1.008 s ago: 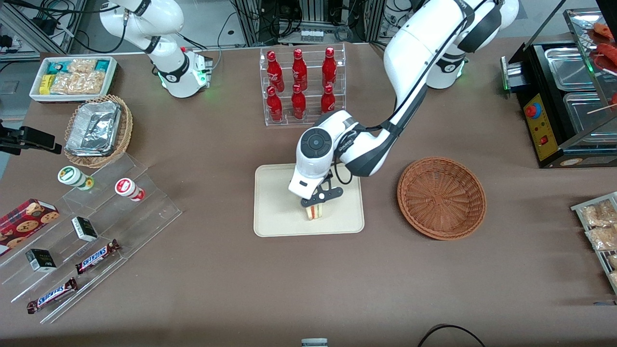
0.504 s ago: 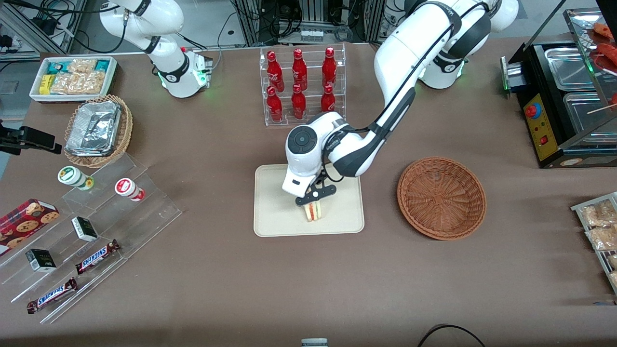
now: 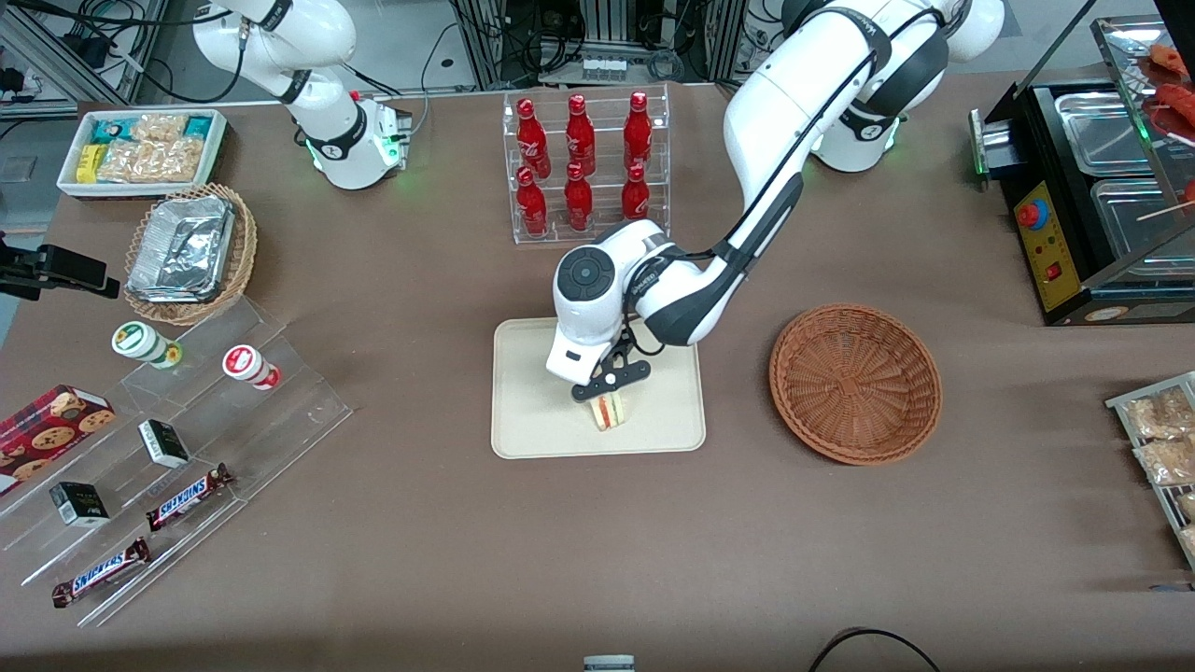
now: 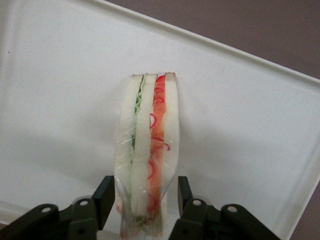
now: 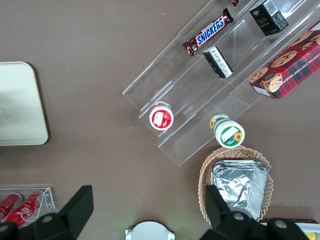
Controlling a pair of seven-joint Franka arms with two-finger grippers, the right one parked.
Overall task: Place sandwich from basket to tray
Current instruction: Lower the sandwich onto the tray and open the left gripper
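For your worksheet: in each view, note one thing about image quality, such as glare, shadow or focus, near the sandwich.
Front view: even overhead light, the arm shades the tray beside the sandwich. Left wrist view: sandwich sharp, its wrap glossy, gripper fingers slightly soft, the pale tray nearly washed out. Right wrist view: only one end of the tray shows, sharp and evenly lit.

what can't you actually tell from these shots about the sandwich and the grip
- Front view: the gripper covers the sandwich's top.
- Left wrist view: the sandwich's near end is cut off by the frame edge; whether the fingers press it or just flank it is unclear.
- Whether it rests on the tray: unclear.
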